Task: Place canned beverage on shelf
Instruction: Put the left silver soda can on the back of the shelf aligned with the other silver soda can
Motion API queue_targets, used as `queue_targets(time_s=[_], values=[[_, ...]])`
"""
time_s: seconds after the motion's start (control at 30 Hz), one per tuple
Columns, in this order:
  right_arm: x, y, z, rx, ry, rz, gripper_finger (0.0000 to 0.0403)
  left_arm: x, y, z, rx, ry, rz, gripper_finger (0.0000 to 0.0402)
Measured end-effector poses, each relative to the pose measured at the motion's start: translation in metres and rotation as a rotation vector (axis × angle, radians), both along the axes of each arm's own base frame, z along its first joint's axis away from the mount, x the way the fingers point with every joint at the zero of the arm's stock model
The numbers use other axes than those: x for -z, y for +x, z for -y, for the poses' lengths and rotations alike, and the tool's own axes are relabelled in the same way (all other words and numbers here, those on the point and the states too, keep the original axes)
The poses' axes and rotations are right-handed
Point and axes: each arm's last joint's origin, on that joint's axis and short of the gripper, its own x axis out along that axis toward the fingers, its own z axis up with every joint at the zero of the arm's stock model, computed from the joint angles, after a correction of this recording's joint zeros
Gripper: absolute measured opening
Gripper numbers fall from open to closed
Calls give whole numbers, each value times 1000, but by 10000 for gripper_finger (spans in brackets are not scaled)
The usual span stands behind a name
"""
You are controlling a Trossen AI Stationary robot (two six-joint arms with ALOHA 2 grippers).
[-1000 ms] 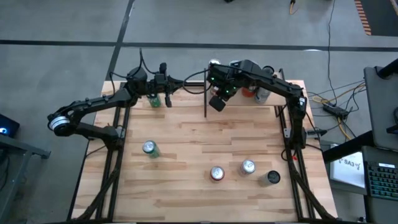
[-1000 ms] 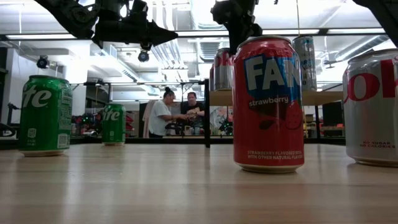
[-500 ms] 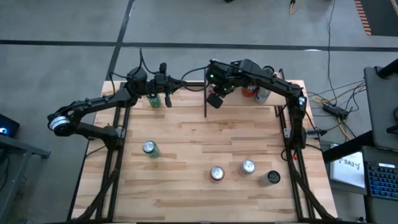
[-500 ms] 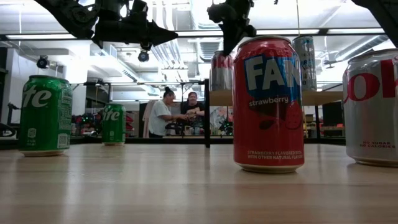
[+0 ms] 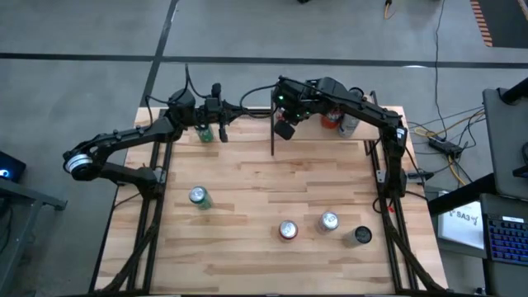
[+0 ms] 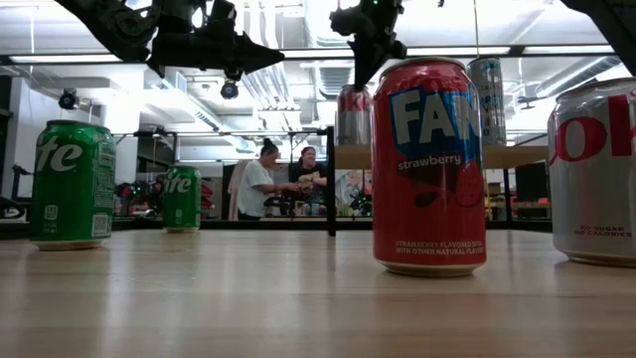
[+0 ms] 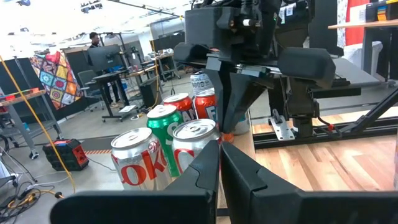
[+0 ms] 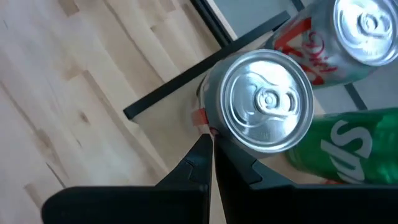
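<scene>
Robotics lab or workshop. Butcher-block desk (image 5: 247,198) stands on bare grey concrete floor (image 5: 82,33). Beyond the desk: two people (image 6: 283,181) at benches, exposed ceiling ducts (image 6: 268,85), trailing cables (image 5: 450,136), a keyboard (image 5: 505,239).

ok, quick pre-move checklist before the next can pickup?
1. Right hand empty and shut, above the shelf's left end: ok.
2. Left hand shut, holding nothing, just left of the shelf's left end: ok.
3. Cans on shelf upright: ok.
4. Free shelf space for another can: cannot tell.
5. Next targets upright near the front edge: red can, silver can, dark can, green can: ok.
6. Hands open for a grasp: not ok.
</scene>
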Motion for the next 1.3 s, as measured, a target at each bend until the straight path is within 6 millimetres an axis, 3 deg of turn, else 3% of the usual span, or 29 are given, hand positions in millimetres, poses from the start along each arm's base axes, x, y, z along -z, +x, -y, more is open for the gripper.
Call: queue_targets(time_s=[0.87,1.1,1.3], values=[[-4,2,10,-16,-41,56,9,0,0,0,0,0,0,0],[-1,-12,-1,25,84,-36,9,0,0,0,0,-1,-1,0],[7,-10,4,61,40,-87,9,0,0,0,0,-1,-1,0]])
